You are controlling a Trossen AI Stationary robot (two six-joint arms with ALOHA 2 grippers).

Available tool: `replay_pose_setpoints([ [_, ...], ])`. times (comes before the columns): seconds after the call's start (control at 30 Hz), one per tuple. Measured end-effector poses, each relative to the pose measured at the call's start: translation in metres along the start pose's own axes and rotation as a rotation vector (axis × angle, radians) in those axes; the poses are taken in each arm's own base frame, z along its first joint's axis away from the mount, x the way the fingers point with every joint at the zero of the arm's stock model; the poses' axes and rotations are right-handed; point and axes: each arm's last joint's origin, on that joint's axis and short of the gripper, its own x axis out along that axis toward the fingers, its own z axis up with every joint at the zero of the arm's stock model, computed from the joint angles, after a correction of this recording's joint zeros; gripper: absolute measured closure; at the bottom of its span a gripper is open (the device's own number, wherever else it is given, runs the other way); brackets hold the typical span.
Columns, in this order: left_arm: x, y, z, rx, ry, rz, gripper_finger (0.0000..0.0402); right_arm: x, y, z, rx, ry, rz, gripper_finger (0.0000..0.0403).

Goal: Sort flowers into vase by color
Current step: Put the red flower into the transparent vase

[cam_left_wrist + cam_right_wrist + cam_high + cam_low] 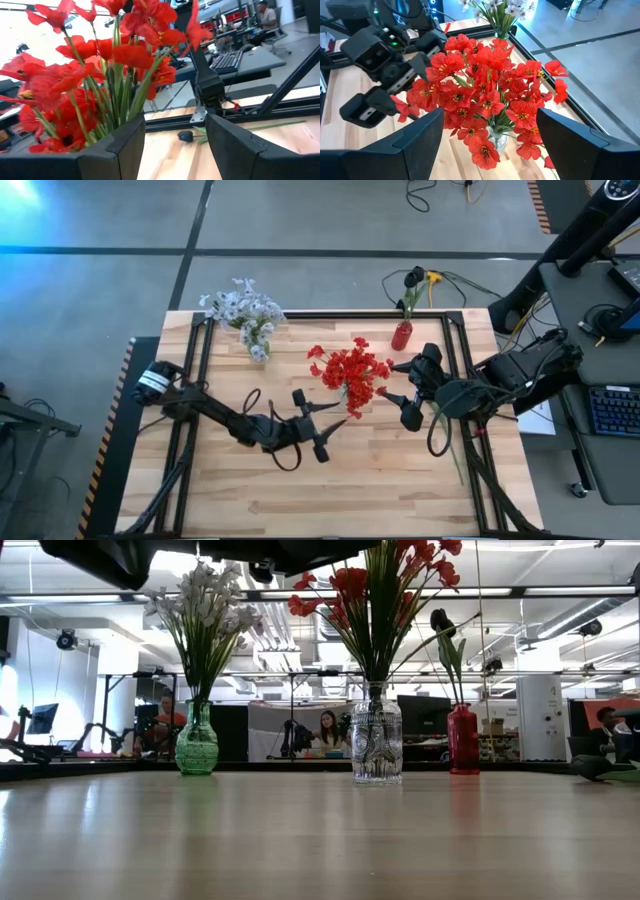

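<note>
With both grippers open and empty beside the red flowers (350,372), right gripper (412,393) should fetch the dark flower (186,135) lying on the desk (380,480).

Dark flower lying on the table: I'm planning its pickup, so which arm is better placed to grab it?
Right. The dark flower lies beside the right arm, on the same side as the red vase. The left hand, open, sits beyond the red flowers from it.

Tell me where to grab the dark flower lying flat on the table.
Grip the dark flower at the middle of its stem, coming straight down with fingers across it. It lies flat on the table, so the sides give no way in, and the blossom would probably crush.
</note>
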Motion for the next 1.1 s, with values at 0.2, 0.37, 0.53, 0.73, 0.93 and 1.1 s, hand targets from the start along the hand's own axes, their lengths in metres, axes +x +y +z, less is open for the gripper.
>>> replay_pose_setpoints([
  [0.2,0.013,0.014,-0.006,-0.021,0.003,0.024,0.0210,0.000,0.000,0.000,0.000,0.000,-0.001,0.0094],
  [0.37,0.023,0.026,-0.011,-0.073,-0.009,0.003,0.0210,0.000,0.000,0.000,0.000,0.001,-0.001,0.0094],
  [0.53,0.031,0.035,-0.015,-0.110,-0.009,0.010,0.0210,0.001,0.000,0.000,-0.001,0.002,-0.002,0.0094],
  [0.73,0.033,0.039,-0.016,-0.129,-0.004,0.018,0.0210,0.001,0.000,-0.001,-0.005,0.002,-0.002,0.0094],
  [0.93,0.034,0.039,-0.016,-0.143,-0.004,0.019,0.0190,0.001,0.000,-0.001,-0.009,0.002,-0.002,0.0094],
  [1.1,0.034,0.040,-0.017,-0.143,-0.003,0.022,0.0148,0.001,0.000,-0.001,-0.010,0.002,-0.003,0.0094],
])
